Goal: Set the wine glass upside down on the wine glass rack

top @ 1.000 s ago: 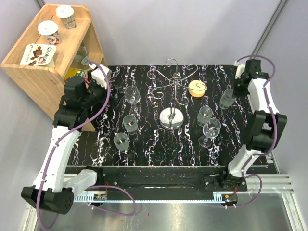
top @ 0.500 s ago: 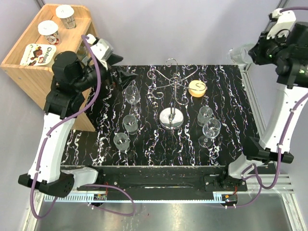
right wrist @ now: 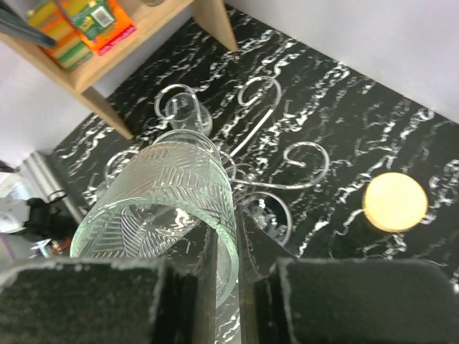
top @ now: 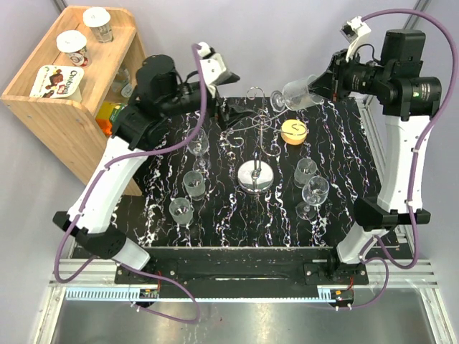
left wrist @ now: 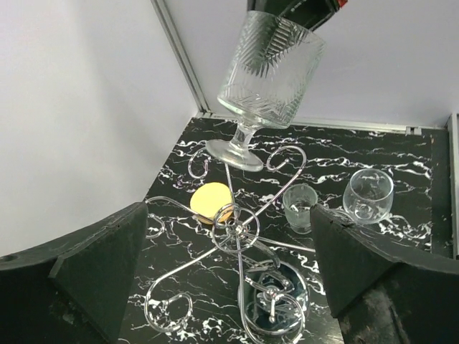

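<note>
The wine glass point(top: 300, 93) is a cut-pattern stemmed glass, held up in the air and tilted, with its foot point(top: 276, 100) pointing at the top of the wine glass rack point(top: 257, 120). My right gripper point(top: 324, 84) is shut on the glass's rim. In the right wrist view its fingers point(right wrist: 215, 265) pinch the rim wall of the glass point(right wrist: 161, 204) above the rack's curled arms point(right wrist: 287, 168). My left gripper point(top: 231, 111) is open beside the rack's upper left. In the left wrist view the glass point(left wrist: 269, 68) hangs over the rack point(left wrist: 240, 228).
Several other glasses stand on the black marbled table: three on the left point(top: 193, 183) and two on the right point(top: 314, 192). A yellow disc point(top: 293, 131) lies behind the rack's mirror base point(top: 256, 176). A wooden shelf point(top: 72, 79) with cups stands at the far left.
Both arms rose and swung inward. The right one carried the glass from the table's right edge to just above the rack; the left gripper moved from the left side to the rack.
</note>
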